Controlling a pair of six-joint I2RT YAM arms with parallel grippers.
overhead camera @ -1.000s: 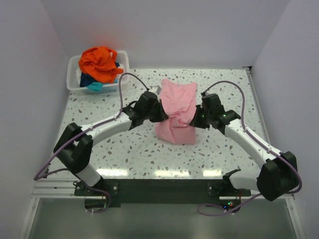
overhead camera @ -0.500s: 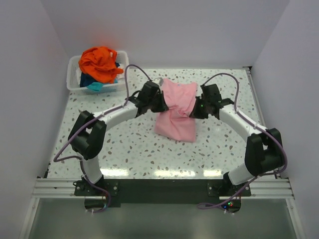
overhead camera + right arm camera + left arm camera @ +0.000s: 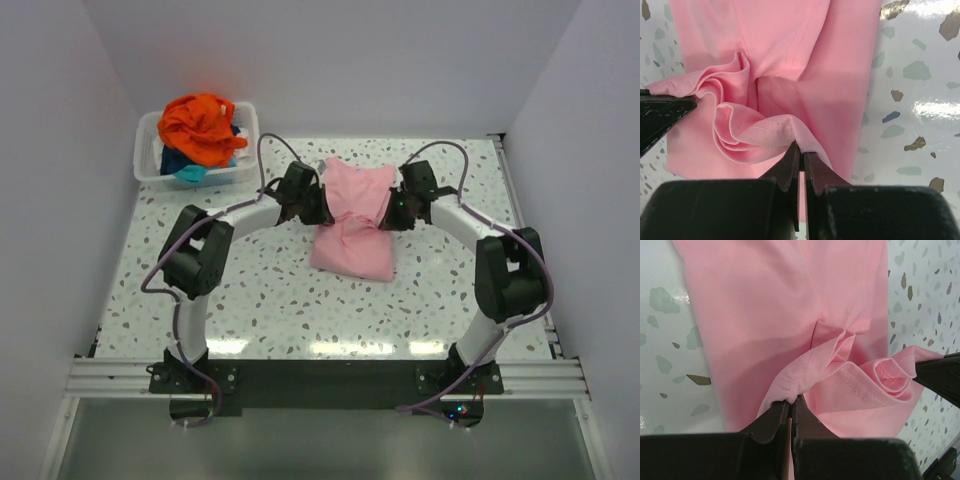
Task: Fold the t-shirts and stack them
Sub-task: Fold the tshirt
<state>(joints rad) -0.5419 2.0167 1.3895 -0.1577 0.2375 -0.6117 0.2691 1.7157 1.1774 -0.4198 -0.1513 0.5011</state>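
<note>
The pink t-shirt (image 3: 352,245) lies in the middle of the speckled surface (image 3: 250,290), between the two arms, its long axis running from the near edge toward the back wall. The left fingers (image 3: 789,412) are closed on its left edge and the right fingers (image 3: 799,155) are closed on its right edge. Each pinches a small gather of stitched cloth that is raised off the layer beneath. Both grips sit about midway along the shirt, level with each other, so neither arm is nearer. The nearer half lies slack on the surface.

The coming move probably turns on that long axis. With the cloth held at both sides, the raised part has to travel along the shirt's length, both arms moving evenly, or the fold will skew.

By count, one shirt is on the surface. The white bin (image 3: 150,160) at the far left corner holds an orange t-shirt (image 3: 200,125) on top, with teal cloth (image 3: 190,173) and dark blue cloth (image 3: 172,158) showing under it. How many shirts are buried there cannot be told
</note>
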